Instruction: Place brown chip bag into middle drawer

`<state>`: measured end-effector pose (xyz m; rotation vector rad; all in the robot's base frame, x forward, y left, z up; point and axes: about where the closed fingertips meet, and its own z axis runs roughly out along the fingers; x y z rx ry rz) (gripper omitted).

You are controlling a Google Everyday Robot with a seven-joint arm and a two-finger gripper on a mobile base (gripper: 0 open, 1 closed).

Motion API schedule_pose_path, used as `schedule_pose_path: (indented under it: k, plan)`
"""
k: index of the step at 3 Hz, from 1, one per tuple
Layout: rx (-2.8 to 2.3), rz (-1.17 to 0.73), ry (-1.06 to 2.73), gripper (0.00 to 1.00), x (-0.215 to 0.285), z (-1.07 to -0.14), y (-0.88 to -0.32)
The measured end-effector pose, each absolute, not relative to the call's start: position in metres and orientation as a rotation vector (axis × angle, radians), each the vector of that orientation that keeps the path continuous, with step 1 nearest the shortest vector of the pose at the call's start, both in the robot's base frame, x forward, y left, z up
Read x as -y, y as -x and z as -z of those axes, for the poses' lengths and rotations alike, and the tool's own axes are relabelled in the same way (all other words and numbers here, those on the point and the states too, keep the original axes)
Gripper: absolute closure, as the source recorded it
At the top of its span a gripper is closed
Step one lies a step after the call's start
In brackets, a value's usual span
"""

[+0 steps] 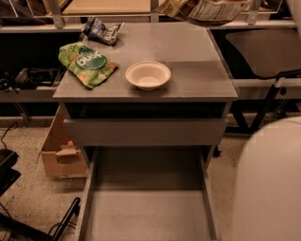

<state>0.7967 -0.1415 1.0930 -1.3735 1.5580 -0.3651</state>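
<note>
The brown chip bag (pixel 207 8) hangs in the air at the top edge of the camera view, above the back right corner of the cabinet top (pixel 188 52); only its lower part shows. My gripper is out of view above the top edge, over the bag. The middle drawer (pixel 146 216) is pulled out wide at the bottom of the view, with a plain bare grey floor and low side walls. Nothing lies in it.
A green bag (pixel 87 63), a white bowl (pixel 148 74) and a small dark blue bag (pixel 103 30) lie on the cabinet top. A shut drawer front (pixel 146 132) sits above the open drawer. My arm's white body (pixel 270 183) fills the lower right. A cardboard box (pixel 59 153) stands at left.
</note>
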Motion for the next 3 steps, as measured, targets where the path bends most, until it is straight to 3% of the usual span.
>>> schedule_pose_path:
  k: [2, 3]
  plan:
    - [-1.448, 0.431, 1.150, 1.00, 0.177, -1.213, -0.646]
    - [-1.324, 0.399, 1.133, 1.00, 0.145, -1.228, -0.589]
